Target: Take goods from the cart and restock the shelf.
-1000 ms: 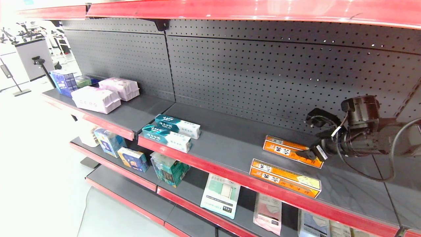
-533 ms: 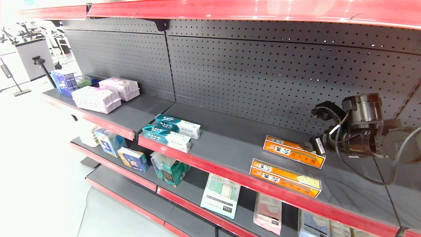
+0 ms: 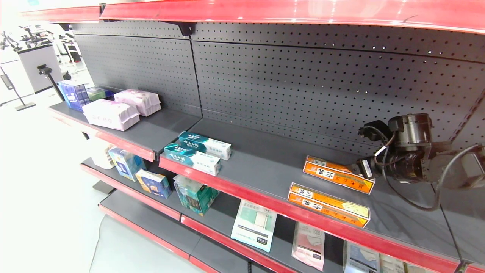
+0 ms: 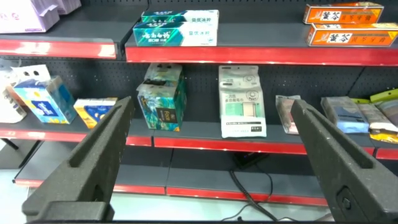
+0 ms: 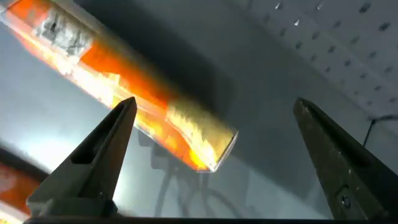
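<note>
Two orange boxes lie on the dark shelf (image 3: 265,163): the rear orange box (image 3: 338,174) and the front orange box (image 3: 328,204) near the red edge. My right gripper (image 3: 359,169) hovers just off the right end of the rear box, apart from it. Seen from the right wrist, that gripper (image 5: 213,104) is open, its fingers spread wide on either side of the rear box (image 5: 93,56), holding nothing. My left gripper (image 4: 211,102) is open and empty, facing the lower shelves. Both orange boxes (image 4: 343,14) show at the upper edge of the left wrist view.
Two teal boxes (image 3: 199,151) lie left of the orange ones, and white and pink packs (image 3: 110,113) sit further left. Lower shelves hold boxes and hanging packets (image 3: 254,224). A pegboard back wall (image 3: 303,83) and a red shelf above (image 3: 265,11) bound the space.
My right gripper has barely shifted and is still at the rear orange box's end. The box stays lying on the shelf.
</note>
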Robot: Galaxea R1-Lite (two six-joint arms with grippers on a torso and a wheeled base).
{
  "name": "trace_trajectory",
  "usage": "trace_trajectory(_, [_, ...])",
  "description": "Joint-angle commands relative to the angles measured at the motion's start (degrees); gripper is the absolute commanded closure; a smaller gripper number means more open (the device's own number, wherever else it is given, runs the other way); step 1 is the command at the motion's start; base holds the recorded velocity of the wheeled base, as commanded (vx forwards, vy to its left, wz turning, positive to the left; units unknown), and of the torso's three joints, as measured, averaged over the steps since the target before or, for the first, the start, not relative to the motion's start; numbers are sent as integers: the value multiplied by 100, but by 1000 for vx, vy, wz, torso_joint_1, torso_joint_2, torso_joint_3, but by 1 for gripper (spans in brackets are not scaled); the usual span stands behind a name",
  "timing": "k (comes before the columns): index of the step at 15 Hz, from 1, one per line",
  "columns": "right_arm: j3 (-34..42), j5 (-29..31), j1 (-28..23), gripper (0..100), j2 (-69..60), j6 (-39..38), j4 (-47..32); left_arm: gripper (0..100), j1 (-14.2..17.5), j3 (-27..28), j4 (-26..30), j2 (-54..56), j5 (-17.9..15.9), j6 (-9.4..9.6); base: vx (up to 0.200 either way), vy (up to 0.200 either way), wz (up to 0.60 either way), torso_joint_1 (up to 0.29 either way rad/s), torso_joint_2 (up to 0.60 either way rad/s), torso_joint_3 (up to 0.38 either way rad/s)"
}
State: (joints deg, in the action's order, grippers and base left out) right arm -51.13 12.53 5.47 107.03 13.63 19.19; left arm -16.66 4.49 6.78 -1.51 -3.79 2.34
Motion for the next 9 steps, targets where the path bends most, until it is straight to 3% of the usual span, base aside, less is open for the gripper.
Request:
trace_trajectory(1, [-11,21,-73,0,178,-1,24,0,-3,0,-1,-60,1,3,0,0,0,0,0,0])
trace_trajectory(9, [-213,127,-292,0,406,-1,41,0,-3,0,-1,-113,1,-6,0,0,0,0,0,0])
